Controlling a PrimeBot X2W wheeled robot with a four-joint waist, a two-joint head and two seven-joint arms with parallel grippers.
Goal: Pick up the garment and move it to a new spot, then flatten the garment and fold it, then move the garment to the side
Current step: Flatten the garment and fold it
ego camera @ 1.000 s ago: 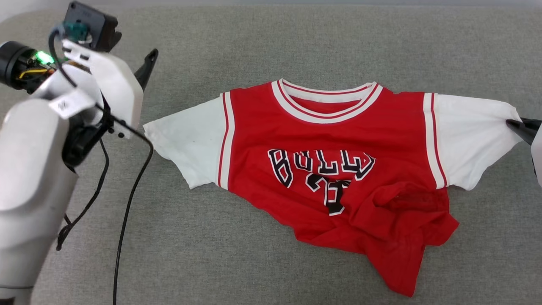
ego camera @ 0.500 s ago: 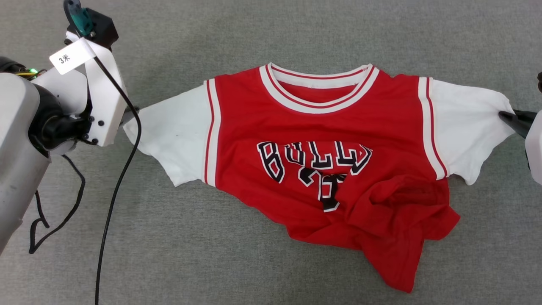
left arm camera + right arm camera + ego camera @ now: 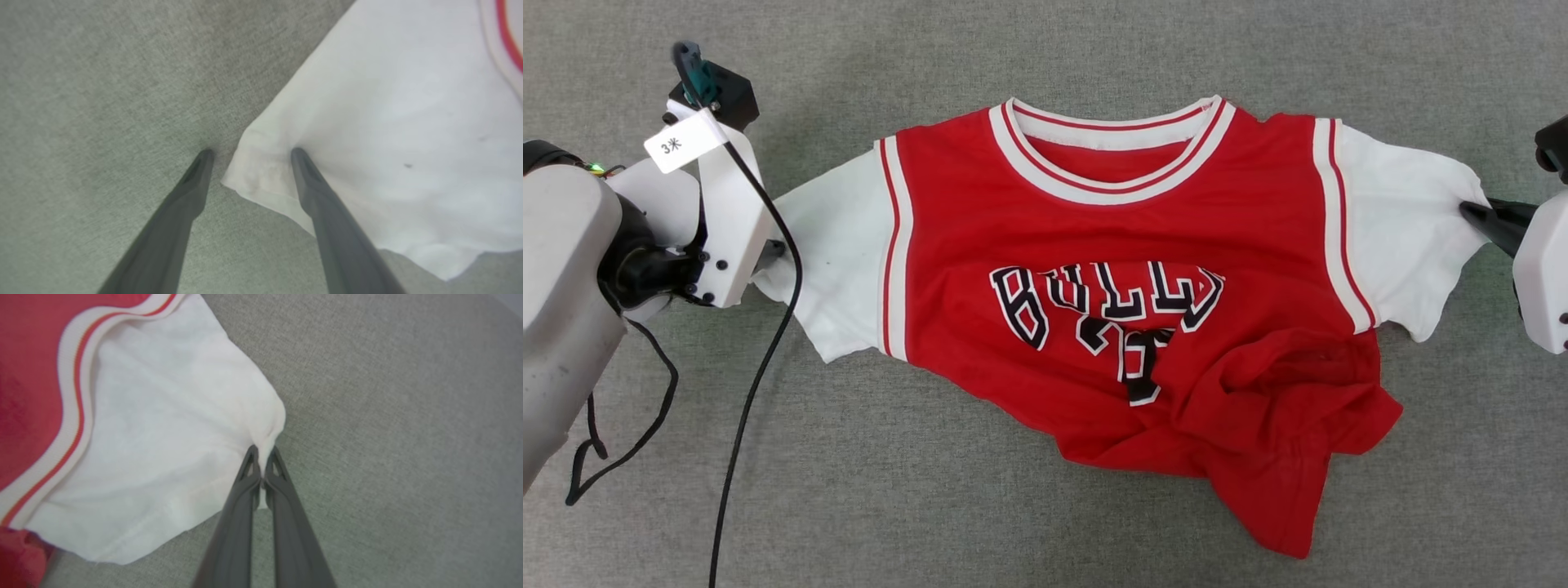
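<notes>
Right jaws tight on garment (image 3: 1111,220) sleeve tip; left jaws wide, astride opposite sleeve corner.

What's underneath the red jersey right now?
The gray fabric surface shows all around the jersey, so it lies on that. Whatever else sits beneath it, or inside the bunched lower hem, is covered.

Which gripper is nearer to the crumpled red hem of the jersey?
Right. The right gripper pinches the sleeve nearest the crumpled hem; the left gripper, open, straddles the opposite sleeve's corner.
</notes>
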